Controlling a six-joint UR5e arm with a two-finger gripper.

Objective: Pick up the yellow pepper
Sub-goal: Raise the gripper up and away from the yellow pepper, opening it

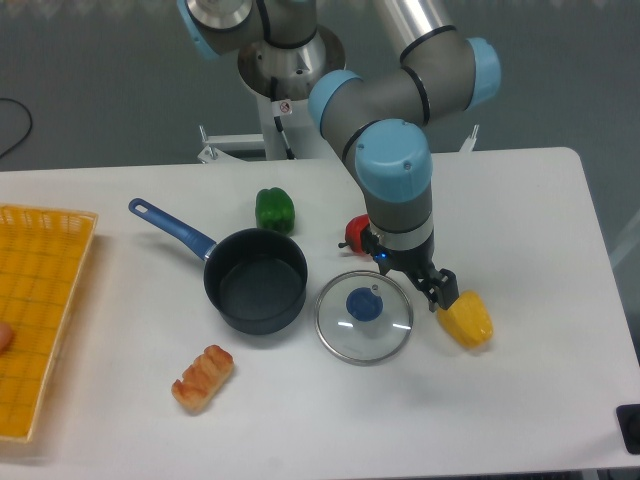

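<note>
Nearest the camera, a bread roll lies on the white table, with a yellow basket at the left edge. A step back stand a glass lid with a blue knob and, beside it, a dark saucepan whose blue handle points up and left.

To the right of the lid lies the yellow pepper, tipped on its side near the table's right half. The gripper is still high above the table, in the picture near the pepper's upper-left end, not touching it. From this angle I cannot tell how widely the fingers are spread (the wrist hides most of the gap).

In my judgement the step in hand is the reach and grasp: the arm is still high above the table and the pepper rests on the table, not yet lifted. The next move calls for the fingers to straddle the lumpy body squarely, close firmly on the glossy skin, then rise straight.

Behind the wrist a red pepper is partly hidden, and farther back sits a green pepper. A small sticker on the robot base is too small to read; no other writing shows.
</note>
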